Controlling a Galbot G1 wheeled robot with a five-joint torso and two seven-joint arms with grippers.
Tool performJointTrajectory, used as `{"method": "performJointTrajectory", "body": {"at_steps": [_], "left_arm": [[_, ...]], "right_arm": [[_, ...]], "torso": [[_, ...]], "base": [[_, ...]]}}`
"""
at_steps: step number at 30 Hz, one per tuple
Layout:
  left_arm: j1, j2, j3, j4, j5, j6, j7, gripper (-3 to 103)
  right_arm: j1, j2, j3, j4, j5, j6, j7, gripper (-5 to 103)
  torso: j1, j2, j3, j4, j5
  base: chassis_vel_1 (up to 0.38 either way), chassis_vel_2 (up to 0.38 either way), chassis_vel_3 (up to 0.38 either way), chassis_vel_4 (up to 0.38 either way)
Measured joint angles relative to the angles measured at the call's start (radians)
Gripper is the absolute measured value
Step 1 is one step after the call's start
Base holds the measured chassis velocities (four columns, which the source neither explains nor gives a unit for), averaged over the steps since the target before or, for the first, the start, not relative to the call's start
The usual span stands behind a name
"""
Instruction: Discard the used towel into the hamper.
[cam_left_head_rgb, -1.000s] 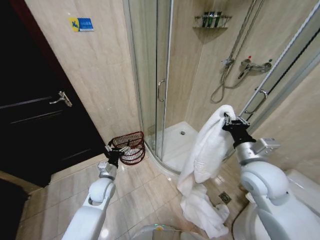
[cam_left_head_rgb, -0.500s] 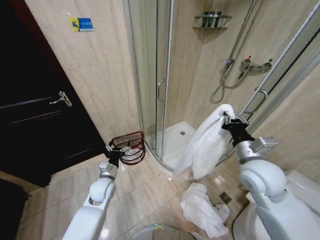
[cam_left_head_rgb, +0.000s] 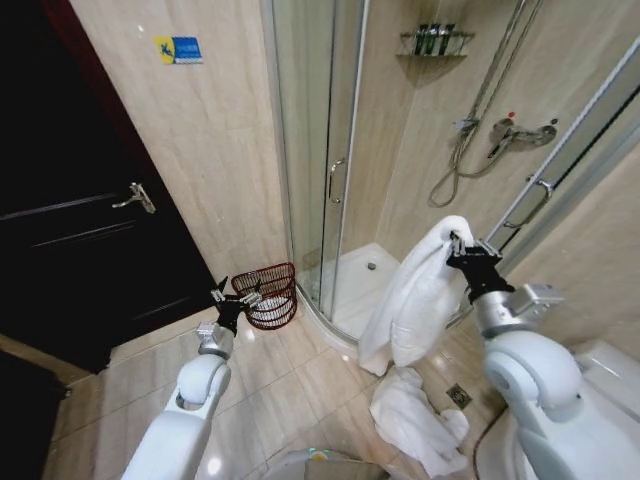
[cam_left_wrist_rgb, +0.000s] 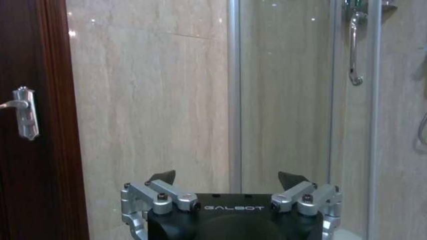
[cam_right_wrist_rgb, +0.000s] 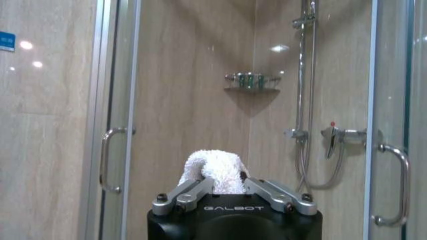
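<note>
Towel: we see the white terry towel bunched at its top in the right gripper, hanging down in front of the glass shower enclosure. Its lower end hangs free; a separate white cloth lies crumpled on the beige tiled floor near the small square floor drain.

Right gripper: we see its jaws clamped on a fold of the towel; in the right wrist view the white terry sits pinched between the metal fingers.

Left gripper: the left gripper hangs low, close to the hamper in the head view, and holds nothing; in the left wrist view its jaws stand apart.

Hamper: the small round dark red-brown wire basket stands on the floor at the foot of the tiled wall, just beside the shower's curved threshold and well apart from the towel.

Progress: we judge the towel picked up but not yet carried across. What is left is bringing it over the hamper's open top and letting go.

Writing: we read "GALBOT" on both wrist housings. The blue and yellow sign on the wall by the dark wooden door is too small for us to read.
</note>
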Motion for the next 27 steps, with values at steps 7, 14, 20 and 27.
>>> {"method": "performJointTrajectory", "body": {"at_steps": [7, 14, 20, 27], "left_arm": [[0.005, 0.0, -0.002, -0.002, -0.005, -0.004, 0.003, 100], [0.002, -0.001, 0.005, -0.003, -0.007, -0.005, 0.004, 100], [-0.006, 0.009, 0.005, -0.021, -0.03, 0.015, 0.004, 100], [-0.034, 0.054, -0.026, -0.022, -0.073, 0.03, 0.004, 100]], "right_arm": [[-0.076, 0.052, -0.006, 0.046, -0.042, 0.002, 0.0, 5], [-0.107, 0.072, -0.009, 0.069, -0.064, 0.005, 0.0, 5], [-0.107, 0.069, -0.007, 0.077, -0.064, 0.004, 0.001, 5], [-0.101, 0.076, -0.03, 0.071, -0.078, 0.004, 0.0, 5]], "torso": [[0.0, 0.0, 0.0, 0.0, -0.0002], [0.0, 0.0, 0.0, 0.0001, -0.0002], [0.0, 0.0, 0.0, -0.0001, -0.0001], [0.0, 0.0, 0.0, -0.0001, 0.0]], "base": [[0.037, 0.04, -0.044, -0.048], [0.062, 0.067, -0.067, -0.059], [0.045, 0.053, -0.064, -0.066], [0.028, 0.035, -0.026, -0.037]]}}
